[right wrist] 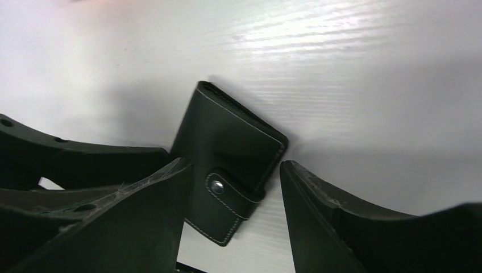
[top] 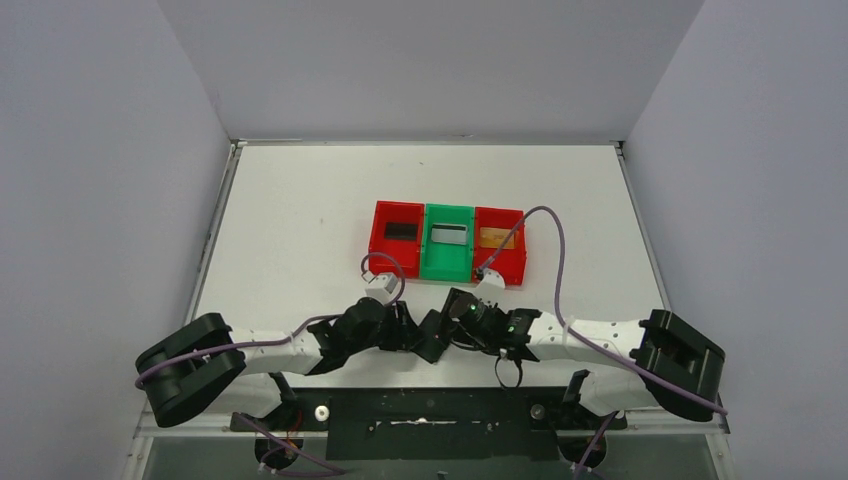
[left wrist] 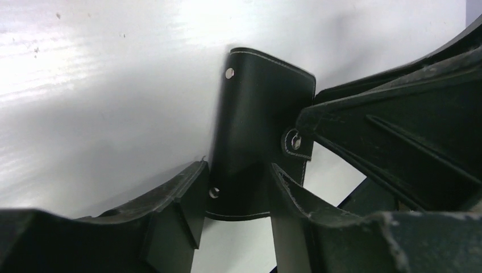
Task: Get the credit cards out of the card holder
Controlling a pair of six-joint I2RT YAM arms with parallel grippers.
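Near the green tray point(top: 447, 262), on its arm-base side, the snapped-shut card holder point(right wrist: 227, 148) has the left gripper's open fingers over one end, likely to be steadied so its snap tab point(right wrist: 227, 193) can be freed by the right gripper point(right wrist: 233, 165), spread astride it, empty.

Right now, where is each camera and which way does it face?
Top external: above and behind the bases, looking down at the table and trays; left arm and right arm show.
Left wrist: on the left arm, facing down at the card holder; left fingers frame it.
Right wrist: on the right arm, facing the same holder; right fingers flank it.
Shared: both wrist views show the snap tab.
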